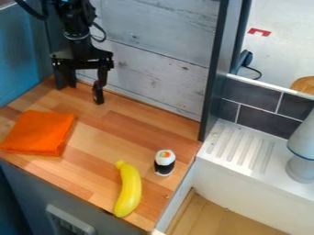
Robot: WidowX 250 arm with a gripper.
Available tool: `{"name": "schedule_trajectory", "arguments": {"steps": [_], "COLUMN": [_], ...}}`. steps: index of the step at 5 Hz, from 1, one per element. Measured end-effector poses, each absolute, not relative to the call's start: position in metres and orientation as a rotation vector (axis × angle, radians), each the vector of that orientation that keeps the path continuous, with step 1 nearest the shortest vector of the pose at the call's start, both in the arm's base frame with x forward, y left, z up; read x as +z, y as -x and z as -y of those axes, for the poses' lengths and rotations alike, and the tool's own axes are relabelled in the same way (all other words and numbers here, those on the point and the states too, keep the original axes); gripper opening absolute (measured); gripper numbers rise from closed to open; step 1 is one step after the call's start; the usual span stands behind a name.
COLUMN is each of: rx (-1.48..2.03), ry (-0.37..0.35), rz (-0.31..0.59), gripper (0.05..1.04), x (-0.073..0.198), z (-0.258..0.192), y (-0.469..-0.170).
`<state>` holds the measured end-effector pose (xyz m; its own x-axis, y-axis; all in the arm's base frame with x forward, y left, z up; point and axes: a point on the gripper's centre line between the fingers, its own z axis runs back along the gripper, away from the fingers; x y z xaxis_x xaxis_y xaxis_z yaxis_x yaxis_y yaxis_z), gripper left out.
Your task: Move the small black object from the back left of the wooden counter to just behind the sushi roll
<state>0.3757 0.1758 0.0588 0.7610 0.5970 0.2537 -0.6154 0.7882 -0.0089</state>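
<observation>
Pincer, its fingers parted, hangs by the wooden surface's back left corner, before a whitewashed plank wall. An orange cloth lies near the front left corner, a banana near the front right; a sushi roll stands by the right edge.

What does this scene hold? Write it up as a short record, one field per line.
Gripper: open, holding nothing, near the back wall of the wooden counter
Nearest thing: orange cloth, folded, at the picture's left
Fruit: yellow banana, near the counter's front edge
Other food: sushi roll with a black band, standing beside the banana
Right of counter: white ribbed ledge below dark tiles
</observation>
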Motion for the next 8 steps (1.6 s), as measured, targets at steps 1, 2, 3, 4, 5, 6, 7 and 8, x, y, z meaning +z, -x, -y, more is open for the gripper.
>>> {"name": "schedule_trajectory", "arguments": {"steps": [1,2,3,4,5,6,7,8], "rx": [0.698,0.722,0.746,0.763,0.779,0.790,0.799,0.810], "ry": [-0.103,-0.130,-0.148,-0.159,-0.153,-0.142,-0.129,-0.122], "rz": [0.236,0.232,0.222,0.216,0.205,0.198,0.184,0.186], "gripper": [1.000,1.001,1.000,1.000,1.000,0.944,0.763,0.522], "x": [0.051,0.044,0.037,0.030,0.022,0.020,0.012,0.012], "z": [-0.182,-0.190,-0.195,-0.200,-0.202,-0.203,-0.202,-0.201], "y": [-0.384,-0.390,-0.394,-0.401,-0.407,-0.412,-0.414,-0.414]}}
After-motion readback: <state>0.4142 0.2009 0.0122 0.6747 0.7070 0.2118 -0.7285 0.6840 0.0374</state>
